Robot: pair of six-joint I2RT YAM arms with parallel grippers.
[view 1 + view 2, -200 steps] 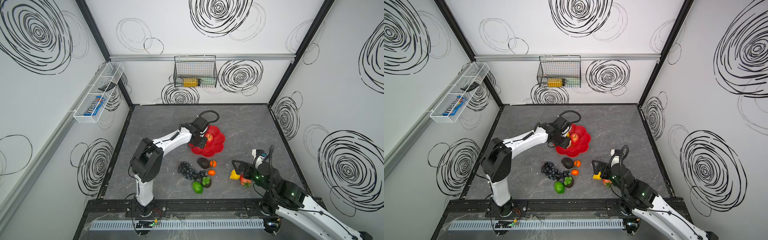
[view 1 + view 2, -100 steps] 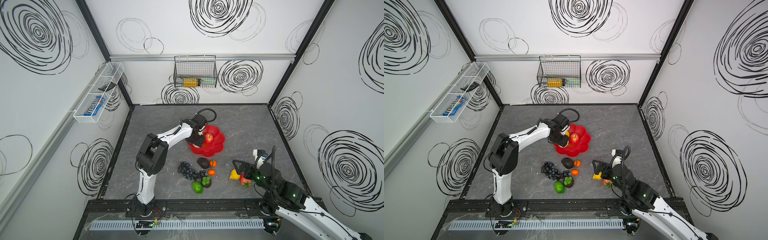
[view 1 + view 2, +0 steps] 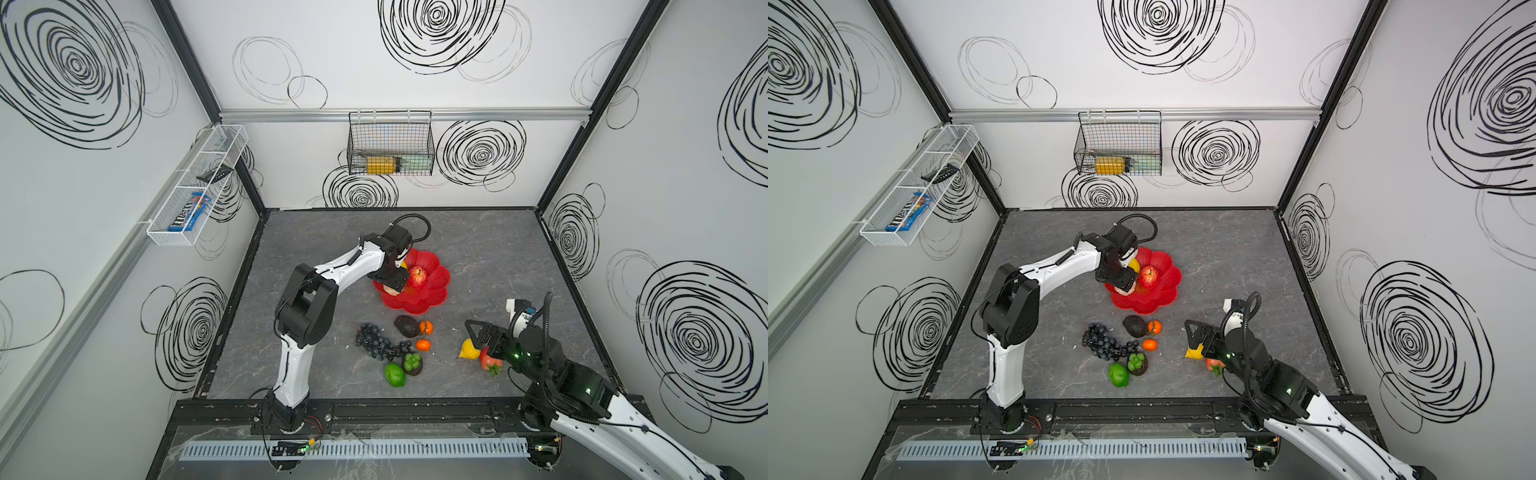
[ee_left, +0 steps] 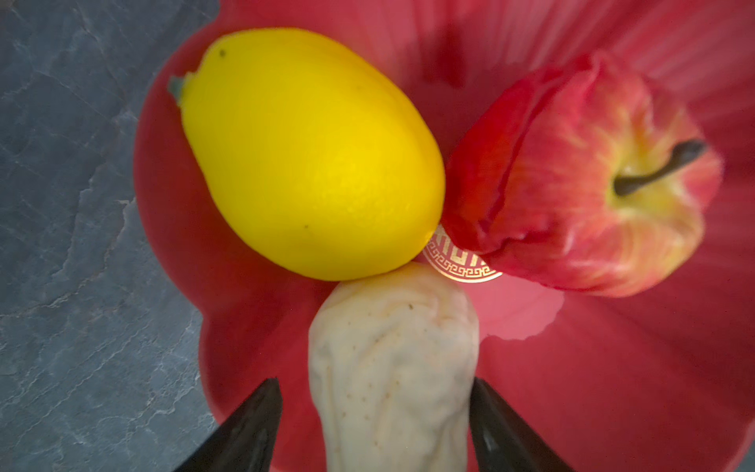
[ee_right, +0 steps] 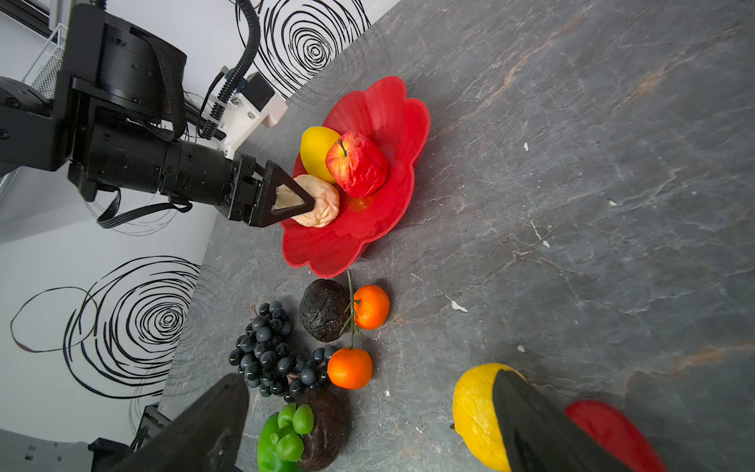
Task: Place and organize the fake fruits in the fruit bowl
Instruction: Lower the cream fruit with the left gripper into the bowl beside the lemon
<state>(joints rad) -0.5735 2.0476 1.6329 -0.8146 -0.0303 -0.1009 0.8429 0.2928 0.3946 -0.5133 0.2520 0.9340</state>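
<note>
The left end effector [image 4: 376,384] reaches into the fruit bowl [image 3: 432,297] with its jaws parted around the cream lumpy fruit [image 4: 392,327]. In the left wrist view a sliver of red bowl shows between one finger and the fruit, while the other finger sits right at the fruit's side. The cream lumpy fruit lies on the bowl's floor, its far end touching the yellow lemon [image 4: 310,155] and just beside the gold emblem [image 4: 453,261]. The red apple [image 4: 572,184] rests against the lemon on the emblem's other side. The bowl stands near the middle of the grey desk [image 3: 498,249].

The right end effector [image 3: 482,340] is over the front right of the desk, its jaws spread wide and holding nothing. A yellow fruit [image 3: 468,350] lies just beside one finger. A strawberry [image 3: 491,364] lies next to that, partly under the arm.

In front of the bowl, between the two arms, more fake fruits lie on the desk. The black avocado [image 3: 406,326] sits just beside an orange [image 3: 426,327], with a second orange [image 3: 423,345] near them. The grape bunch [image 3: 376,343] spreads to the left. A green fruit [image 3: 395,375] and a green cluster [image 3: 412,361] on a dark base lie nearest the front edge.
</note>
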